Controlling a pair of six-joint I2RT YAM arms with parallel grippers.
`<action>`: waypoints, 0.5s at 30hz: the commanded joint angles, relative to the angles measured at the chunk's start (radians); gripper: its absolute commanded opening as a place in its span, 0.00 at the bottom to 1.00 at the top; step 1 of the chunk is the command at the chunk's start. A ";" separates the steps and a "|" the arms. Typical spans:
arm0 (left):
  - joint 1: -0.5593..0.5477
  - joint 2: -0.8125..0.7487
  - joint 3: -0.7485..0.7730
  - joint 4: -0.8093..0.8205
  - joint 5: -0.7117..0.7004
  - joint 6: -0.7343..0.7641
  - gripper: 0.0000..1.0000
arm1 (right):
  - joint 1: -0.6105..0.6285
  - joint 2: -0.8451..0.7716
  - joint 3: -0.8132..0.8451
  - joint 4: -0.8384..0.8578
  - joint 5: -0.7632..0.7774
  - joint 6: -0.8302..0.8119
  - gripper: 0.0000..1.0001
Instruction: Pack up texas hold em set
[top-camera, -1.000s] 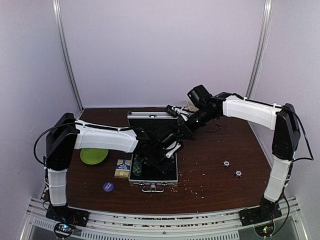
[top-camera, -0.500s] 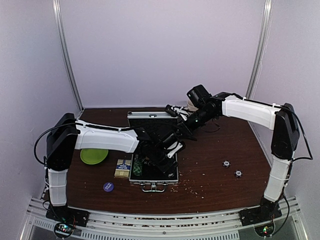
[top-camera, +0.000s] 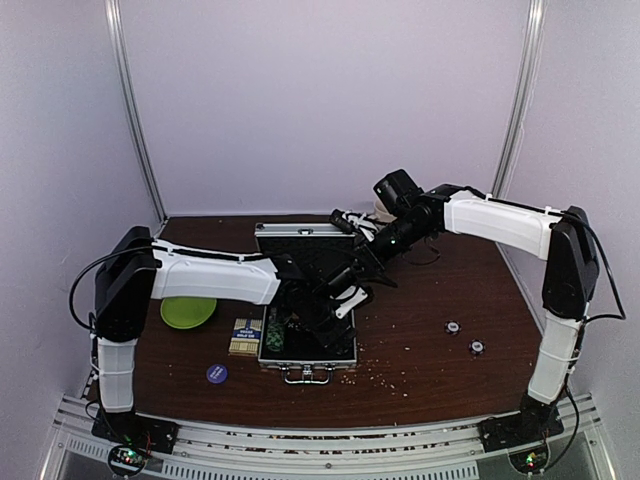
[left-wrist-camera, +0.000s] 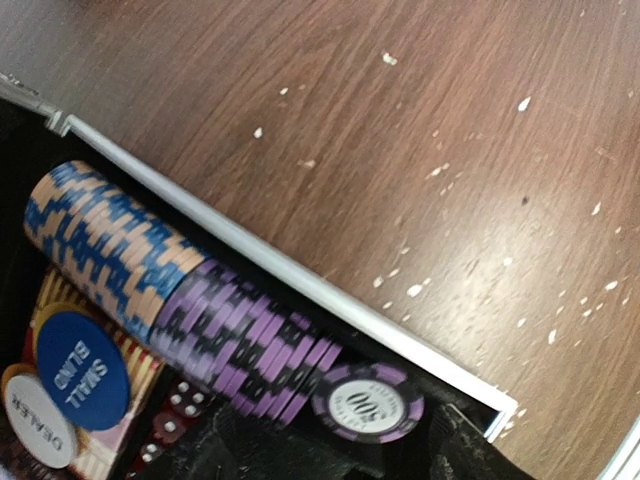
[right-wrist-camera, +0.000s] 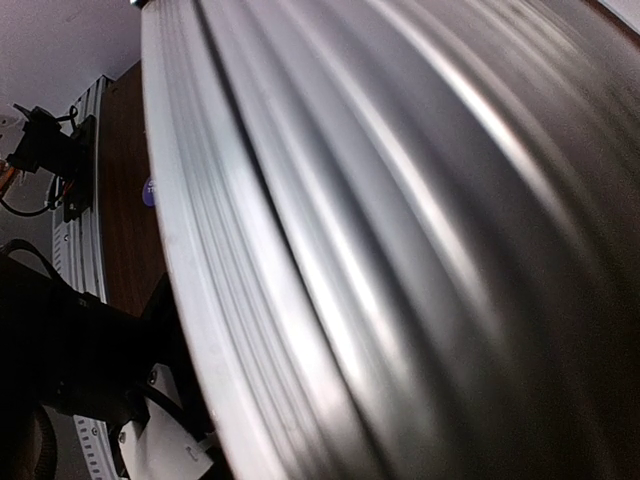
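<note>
Two claws on it | left claw (top-camera: 322, 312) hangs inside the briefcase (top-camera: 306, 366), purple chips (left-wrist-camera: 245, 345) right under it, can't tell if it's spread or pinching | right claw (top-camera: 362, 250) sits hard against the lid (right-wrist-camera: 400, 250), grip hidden too | tip: I'd seat that chip row flat below the rim before the lid drops | card deck box (top-camera: 246, 335) sits just left of the left claw, outside the case | table (left-wrist-camera: 450, 150) is dark wood with pale specks (left-wrist-camera: 415, 290), lilac walls (top-camera: 320, 100) all round

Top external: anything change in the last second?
Barely. The right gripper at the case lid stayed still. The left gripper inside the case shifted only a touch. No grasp or release is visible. The green plate, card box, blue button and right-side buttons stayed put.
</note>
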 joint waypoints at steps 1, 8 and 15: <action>-0.002 0.004 0.012 -0.056 -0.050 0.078 0.70 | -0.003 0.039 0.004 -0.038 0.025 0.011 0.37; -0.002 0.060 0.043 -0.085 0.013 0.118 0.74 | -0.003 0.048 0.010 -0.043 0.023 0.013 0.37; -0.002 0.120 0.101 -0.084 0.003 0.147 0.75 | -0.003 0.057 0.013 -0.048 0.020 0.012 0.37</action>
